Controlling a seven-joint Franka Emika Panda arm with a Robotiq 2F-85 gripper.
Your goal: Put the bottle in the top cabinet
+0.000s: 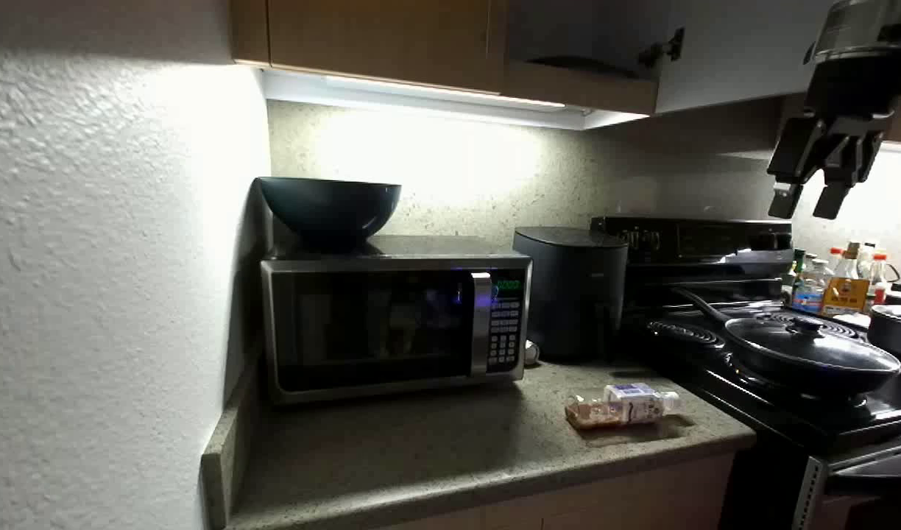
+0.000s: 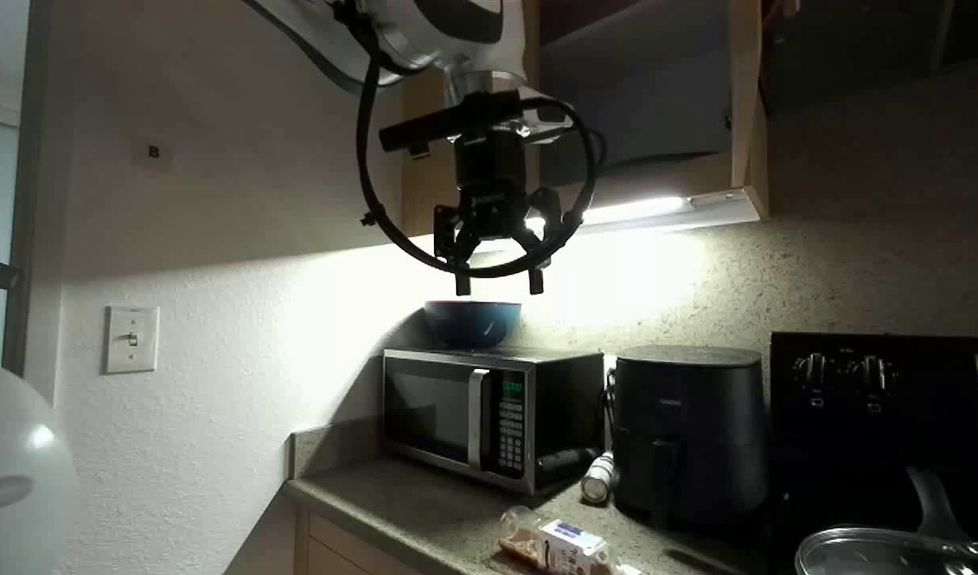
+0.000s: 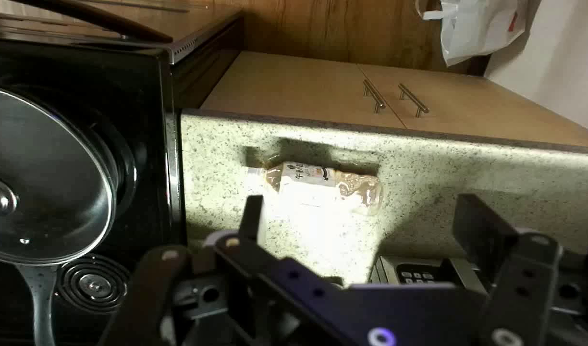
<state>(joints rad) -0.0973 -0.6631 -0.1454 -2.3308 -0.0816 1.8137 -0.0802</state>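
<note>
Bottle [image 3: 318,182]: lying on its side on the worktop [image 3: 419,166], cap [image 3: 255,174] toward 9 o'clock in the wrist view; a bump could roll it off at 12 o'clock, where the worktop ends.
Jaws: spread apart, holding nothing; their span runs along the bottle's length, so without a quarter-turn I would likely pinch its ends.
Glare [image 3: 313,228]: whitens the bottle's 6 o'clock flank; I may misjudge depth.
Top cabinet [image 1: 377,37]: in an exterior view, open at its 3 o'clock end; I could clip the door [image 1: 741,62].

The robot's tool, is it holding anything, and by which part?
Nothing is held. The tool is open, and the bottle lies on its side on the counter.
</note>
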